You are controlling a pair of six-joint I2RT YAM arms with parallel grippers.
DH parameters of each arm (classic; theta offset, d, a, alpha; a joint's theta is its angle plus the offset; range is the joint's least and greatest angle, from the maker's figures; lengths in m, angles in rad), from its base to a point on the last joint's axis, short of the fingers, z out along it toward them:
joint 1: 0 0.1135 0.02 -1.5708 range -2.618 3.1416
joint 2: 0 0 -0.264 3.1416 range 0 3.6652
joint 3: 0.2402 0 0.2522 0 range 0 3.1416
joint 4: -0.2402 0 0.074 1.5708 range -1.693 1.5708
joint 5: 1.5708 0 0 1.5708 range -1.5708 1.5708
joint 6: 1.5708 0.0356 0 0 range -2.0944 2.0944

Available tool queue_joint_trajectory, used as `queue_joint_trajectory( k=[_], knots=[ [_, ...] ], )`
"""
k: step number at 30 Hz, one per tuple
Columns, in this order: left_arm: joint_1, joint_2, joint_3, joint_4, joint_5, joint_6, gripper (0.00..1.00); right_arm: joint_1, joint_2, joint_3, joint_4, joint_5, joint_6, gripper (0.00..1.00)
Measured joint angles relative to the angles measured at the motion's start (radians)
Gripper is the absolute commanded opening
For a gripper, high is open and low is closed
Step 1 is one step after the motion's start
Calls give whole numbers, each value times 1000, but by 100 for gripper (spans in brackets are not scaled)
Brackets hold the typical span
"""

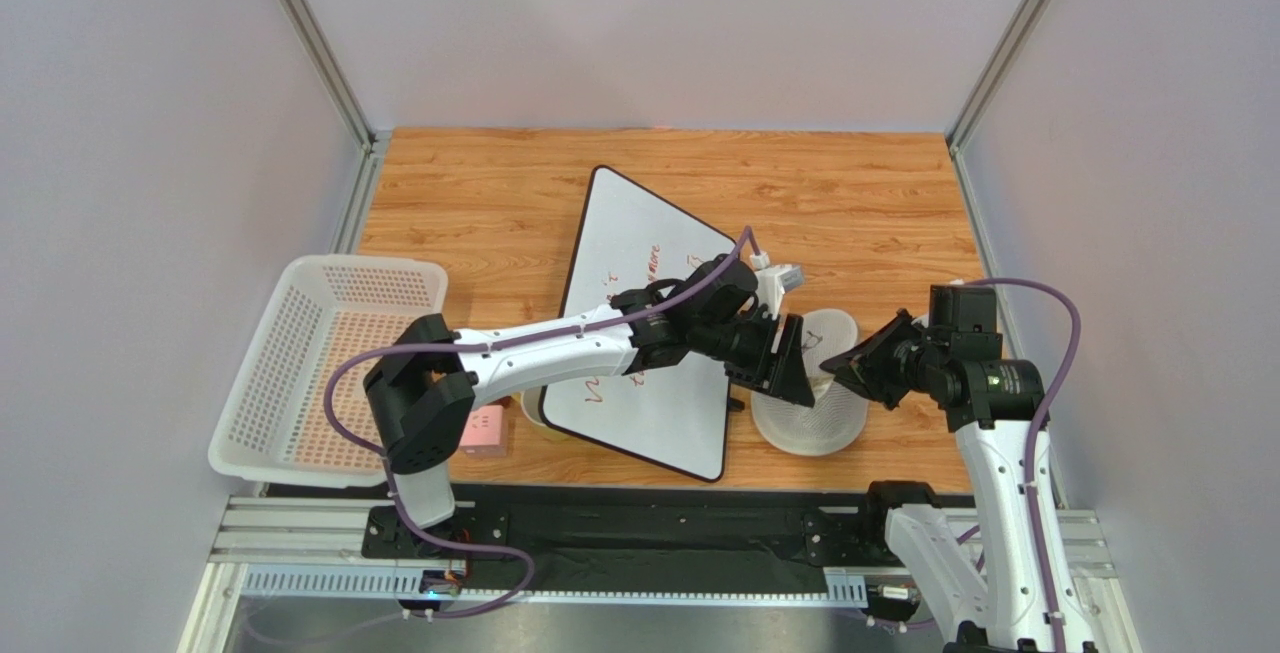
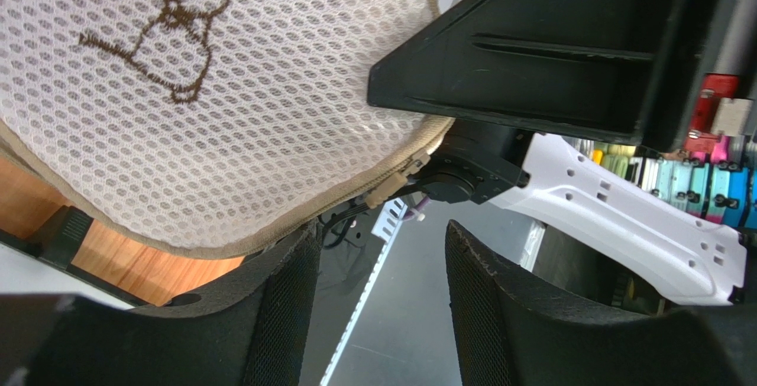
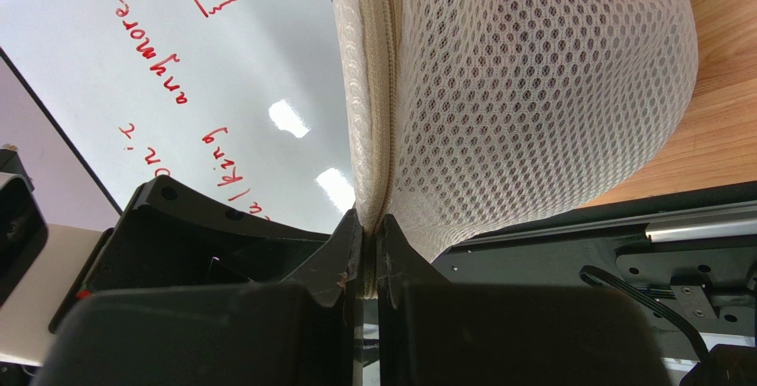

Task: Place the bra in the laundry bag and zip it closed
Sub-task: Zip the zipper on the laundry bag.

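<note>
From above, the round white mesh laundry bag (image 1: 812, 421) stands on the wooden counter (image 1: 842, 203), at the 4 o'clock corner of a white whiteboard (image 1: 639, 256). The left end effector (image 1: 789, 368) is at its 10 o'clock and the right end effector (image 1: 845, 371) at its 2 o'clock.

At the left wrist, the end effector's fingers (image 2: 275, 315) stand apart with nothing between them. The bag's lid, with a brown bra icon (image 2: 178, 31), lies toward 10 o'clock.

At the right wrist, the fingers (image 3: 342, 257) are pinched closed on the bag's beige zipper seam (image 3: 382, 93).
</note>
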Motion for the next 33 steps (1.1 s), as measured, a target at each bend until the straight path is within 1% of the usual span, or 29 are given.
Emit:
queue_joint_trajectory(
  k=[6,17,23,24,26,27,28,31,32,33],
  knots=[
    [-1,6,2,3,-23,-4,53,0,0,0,0,0,0,0],
    [-6,40,75,1,-37,3,53,0,0,0,1,8,0,0],
    [-8,53,102,-23,-54,19,45,0,0,0,3,12,0,0],
    [-9,54,103,-27,-57,22,40,0,0,0,4,12,0,0],
    [-11,58,111,-40,-64,29,35,0,0,0,3,13,0,0],
    [-11,61,114,-45,-68,31,31,0,0,0,4,14,0,0],
    [-11,64,117,-51,-72,34,29,0,0,0,3,16,0,0],
    [-12,69,118,-58,-83,43,9,0,0,0,3,17,0,0],
    [-12,70,120,-61,-85,45,0,0,0,0,2,17,0,0],
    [-12,71,126,-73,-86,52,0,0,0,0,3,18,1,0]
  ],
)
